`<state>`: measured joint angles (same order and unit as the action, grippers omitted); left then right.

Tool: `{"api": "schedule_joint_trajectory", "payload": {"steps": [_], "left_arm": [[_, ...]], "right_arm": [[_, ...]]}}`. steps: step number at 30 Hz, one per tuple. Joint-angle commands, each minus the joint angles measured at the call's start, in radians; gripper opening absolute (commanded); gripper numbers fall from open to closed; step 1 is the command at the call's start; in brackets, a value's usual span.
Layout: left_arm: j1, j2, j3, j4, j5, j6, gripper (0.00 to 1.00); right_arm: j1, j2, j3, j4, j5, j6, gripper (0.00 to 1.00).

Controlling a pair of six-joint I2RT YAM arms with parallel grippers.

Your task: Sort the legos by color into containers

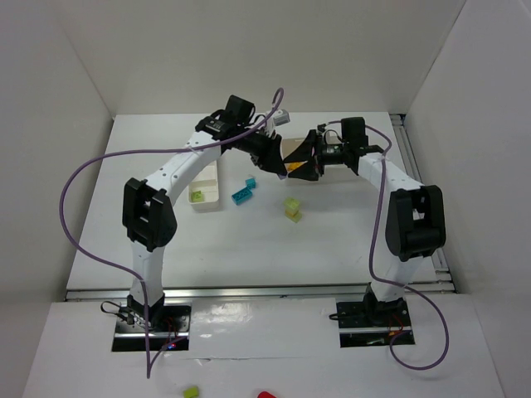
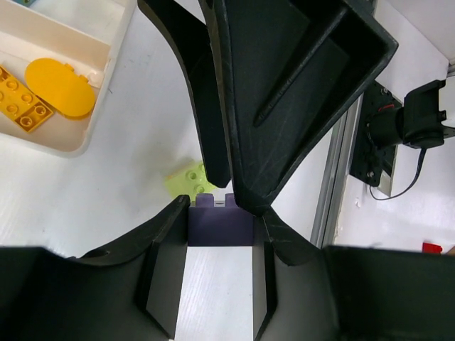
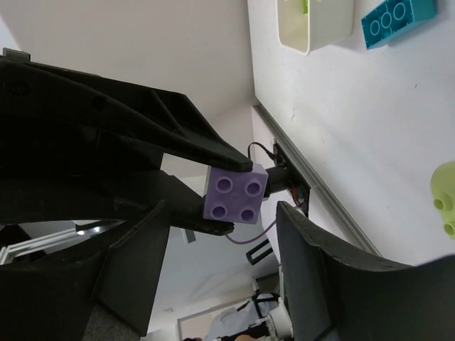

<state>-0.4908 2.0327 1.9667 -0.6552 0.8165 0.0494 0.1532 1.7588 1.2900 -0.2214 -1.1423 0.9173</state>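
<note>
A purple lego (image 3: pixel 236 193) hangs in mid-air, pinched between the tips of my left gripper (image 2: pixel 222 213), which is shut on it. My right gripper (image 3: pixel 226 213) is open and faces the left one, with one finger on each side of the brick and neither touching it. The two grippers meet above the table's middle back, left gripper (image 1: pixel 278 162) and right gripper (image 1: pixel 300 162). Two teal legos (image 1: pixel 242 192) and a lime-and-yellow stack (image 1: pixel 293 207) lie on the table. The narrow tray (image 1: pixel 209 178) holds a lime piece. The wider tray (image 2: pixel 85 138) holds yellow-orange pieces (image 2: pixel 60 87).
A lime brick (image 2: pixel 186 179) lies on the table just beyond the left fingertips. A metal rail (image 1: pixel 408 157) runs along the table's right edge. A lime piece (image 1: pixel 192 391) and a red object (image 1: pixel 265 395) lie on the near ledge by the arm bases.
</note>
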Motion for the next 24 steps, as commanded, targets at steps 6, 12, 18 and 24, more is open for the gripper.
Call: {"api": "schedule_joint_trajectory", "payload": {"steps": [6, 12, 18, 24], "left_arm": [[-0.006, -0.069, 0.004, 0.055, 0.038, 0.032, 0.0], [-0.006, -0.069, 0.004, 0.046, 0.056, 0.043, 0.0], [-0.006, -0.088, -0.026, 0.046, 0.047, 0.052, 0.0], [-0.006, -0.097, -0.037, 0.046, 0.047, 0.052, 0.0]], "right_arm": [[0.054, 0.021, 0.015, 0.106, -0.039, 0.061, 0.63], [0.054, 0.041, -0.004, 0.128, -0.039, 0.081, 0.62], [0.045, 0.05, -0.014, 0.151, -0.028, 0.107, 0.6], [0.045, 0.05, -0.014, 0.151, -0.028, 0.107, 0.59]]}}
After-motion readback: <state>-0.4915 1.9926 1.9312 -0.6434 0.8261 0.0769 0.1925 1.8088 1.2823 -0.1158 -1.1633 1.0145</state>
